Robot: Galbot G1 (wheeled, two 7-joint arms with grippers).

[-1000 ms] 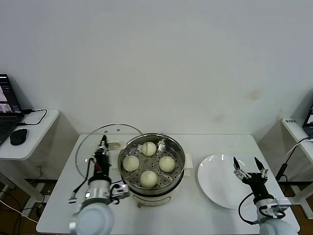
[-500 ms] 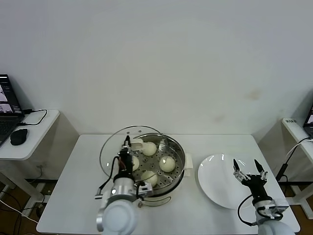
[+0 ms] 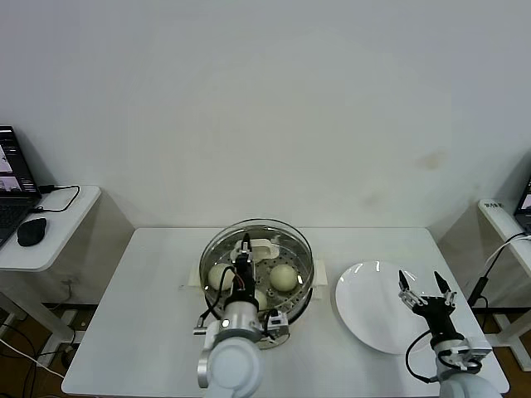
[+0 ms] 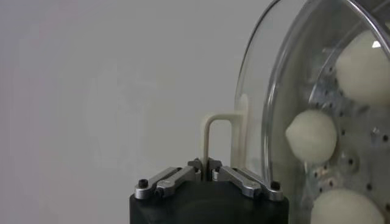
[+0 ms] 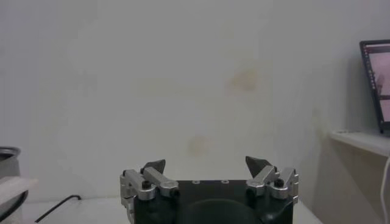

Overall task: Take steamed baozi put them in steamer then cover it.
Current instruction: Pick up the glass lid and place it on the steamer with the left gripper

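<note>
The steel steamer [image 3: 304, 292] stands mid-table with steamed baozi [image 3: 283, 277] on its perforated tray. The clear glass lid [image 3: 286, 235] hangs over the pot, held by its cream handle [image 3: 264, 247]. My left gripper [image 3: 245, 243] is shut on that handle; in the left wrist view the gripper [image 4: 205, 165] pinches the handle [image 4: 219, 119], with the lid [image 4: 277, 91] and baozi [image 4: 312, 136] seen through the glass. My right gripper [image 3: 425, 285] is open and empty over the white plate, and shows open in the right wrist view [image 5: 207, 163].
An empty white plate [image 3: 365, 319] lies right of the steamer. A side table with a laptop [image 3: 12, 186] and mouse [image 3: 31, 231] stands at far left. Another small table [image 3: 506, 220] is at far right.
My left gripper has carried the glass lid rightward from beside the steamer to directly over the pot. The right arm has stayed over the plate.
</note>
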